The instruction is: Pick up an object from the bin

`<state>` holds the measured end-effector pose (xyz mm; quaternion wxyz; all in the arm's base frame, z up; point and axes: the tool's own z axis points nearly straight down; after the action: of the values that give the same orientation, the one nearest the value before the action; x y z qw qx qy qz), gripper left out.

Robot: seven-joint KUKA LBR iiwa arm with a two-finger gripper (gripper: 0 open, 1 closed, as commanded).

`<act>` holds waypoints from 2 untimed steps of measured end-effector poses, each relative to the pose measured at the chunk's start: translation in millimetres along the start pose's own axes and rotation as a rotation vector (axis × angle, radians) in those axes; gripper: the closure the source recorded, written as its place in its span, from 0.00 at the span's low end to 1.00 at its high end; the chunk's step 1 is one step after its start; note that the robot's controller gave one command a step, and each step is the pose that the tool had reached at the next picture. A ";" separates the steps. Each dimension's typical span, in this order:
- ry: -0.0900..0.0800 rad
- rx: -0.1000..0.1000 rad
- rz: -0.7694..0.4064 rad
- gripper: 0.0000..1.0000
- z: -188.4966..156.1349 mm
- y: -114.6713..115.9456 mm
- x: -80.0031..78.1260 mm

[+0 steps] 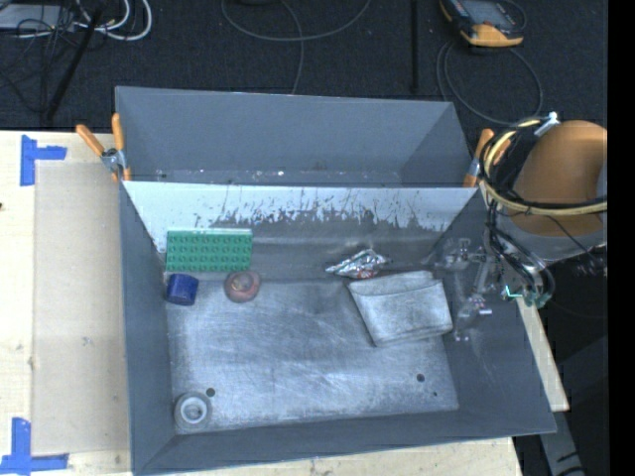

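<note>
The gripper (466, 288) sits at three o'clock in the bin (288, 147); I cannot tell how wide it stands. Best to shift toward nine o'clock, over the edge of the flat grey pad (402, 307), before descending.

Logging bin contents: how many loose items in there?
6: green plate and blue cap far left, brown disc beside them, foil wad centre, grey pad by the end effector, ring near-left corner. The pad may hide more.
</note>
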<state>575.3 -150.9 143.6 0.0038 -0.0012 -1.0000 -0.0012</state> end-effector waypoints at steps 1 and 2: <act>-0.003 0.004 0.024 0.00 65.4 2.1 -32.2; -0.025 0.003 0.179 0.00 69.5 11.0 0.8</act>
<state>574.0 -139.7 74.2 -0.0084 -0.0904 -0.9959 0.0006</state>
